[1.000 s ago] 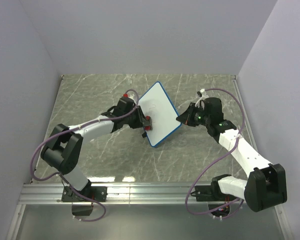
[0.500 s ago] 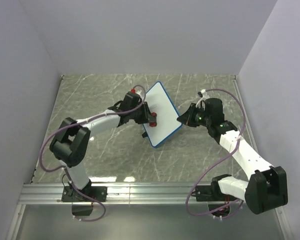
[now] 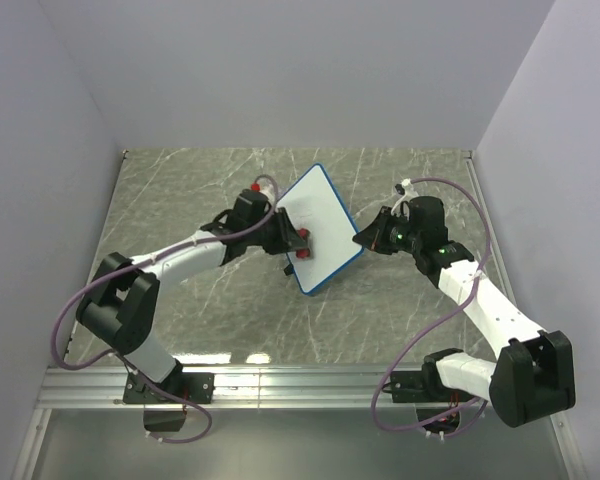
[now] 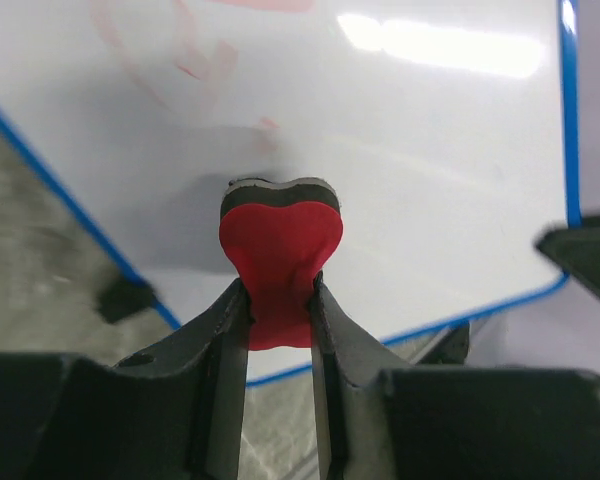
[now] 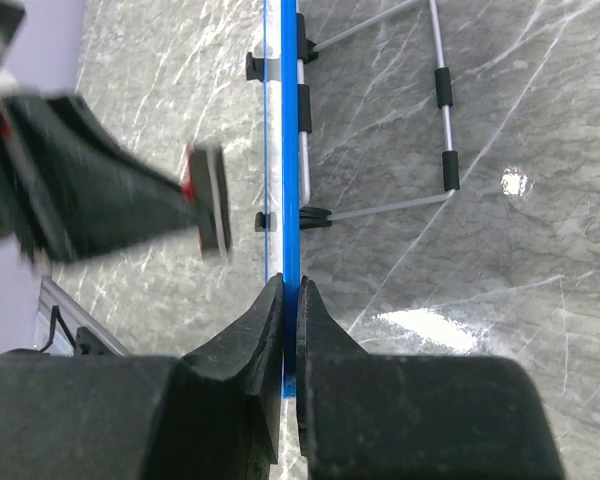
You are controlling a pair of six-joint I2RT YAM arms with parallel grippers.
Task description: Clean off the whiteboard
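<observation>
In the middle of the grey marble-patterned table (image 3: 180, 190), the small white whiteboard with its thin blue frame (image 3: 320, 225) stands tilted on edge, propped by a thin metal wire stand (image 5: 442, 110) behind it. The right gripper (image 5: 289, 295) has its fingers pinched nearly together on the board's blue edge, steadying it. The left gripper (image 4: 278, 300) is clamped narrowly on a red foam eraser with a dark felt face (image 4: 280, 235), squeezing its soft body so it bulges above the fingertips. The felt faces the white surface low on the board. From the right wrist's side a thin gap seems to separate them, though blur makes that uncertain.

Faint red scribbles (image 4: 180, 60) remain high on the board, above where the eraser sits, so I judge the wiping is only partly done. To do it well, the left arm should press the felt flat, not on a corner, and sweep up over those marks in overlapping strokes. The push should be moderate and matched by the right arm's hold, since a light propped board could tip or slide backwards. The squashed foam could also twist in the fingers if dragged too hard.
</observation>
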